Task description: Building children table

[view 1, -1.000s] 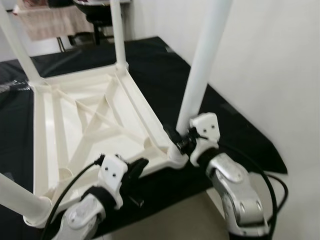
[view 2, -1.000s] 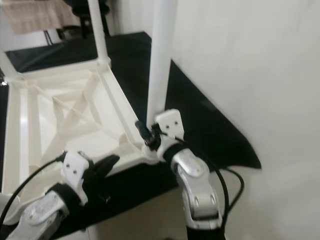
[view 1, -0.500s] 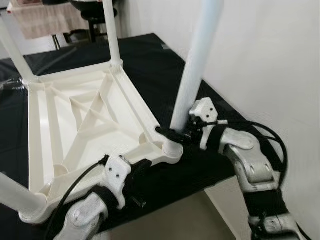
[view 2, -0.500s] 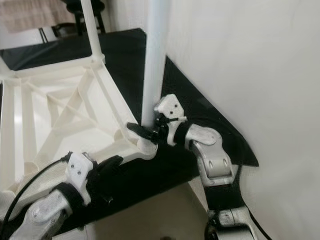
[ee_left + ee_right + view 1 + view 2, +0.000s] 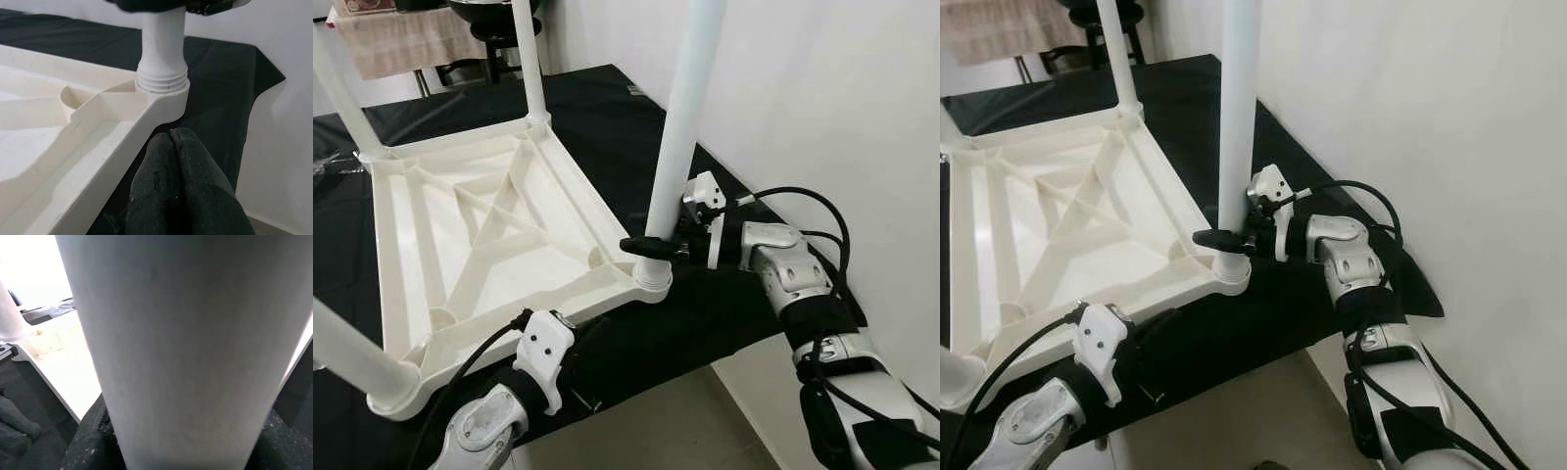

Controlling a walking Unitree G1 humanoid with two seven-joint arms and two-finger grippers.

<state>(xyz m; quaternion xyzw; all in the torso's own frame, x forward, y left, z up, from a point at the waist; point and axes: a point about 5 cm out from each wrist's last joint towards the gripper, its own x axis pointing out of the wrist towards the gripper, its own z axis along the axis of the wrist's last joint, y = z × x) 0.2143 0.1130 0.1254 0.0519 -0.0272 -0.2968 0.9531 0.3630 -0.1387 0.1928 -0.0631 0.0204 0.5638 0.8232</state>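
Your right claw (image 5: 651, 244) is clamped around the base of the near-right white plastic tube leg (image 5: 680, 137), one black finger wrapped across its front just above the ribbed collar where the leg enters the corner socket. In the right wrist view that leg (image 5: 186, 347) sits right against the lens between the two finger pads. From the claw, the silver right arm (image 5: 783, 279) runs back toward the lower right of the frame, with black cables looping over it beside the white wall (image 5: 842, 117).

The leg stands upright in the near-right corner of the upturned white plastic children's tabletop (image 5: 470, 235), whose ribbed underside faces up. The tabletop lies on the black-draped counter (image 5: 724, 304) and takes up the centre and left of the frame. Other white legs stand in its far corners at upper left and upper centre, and another rises from the near-left corner at lower left.

Your left claw (image 5: 176, 196) sits at lower centre, just in front of the tabletop's near edge. Its two black fingers (image 5: 195, 166) are pressed together with nothing between them. Their tips look just short of the corner socket, though from this angle you cannot be sure whether they touch it.

At the top left, behind the counter, you can see a beige cloth (image 5: 406, 44) hanging.
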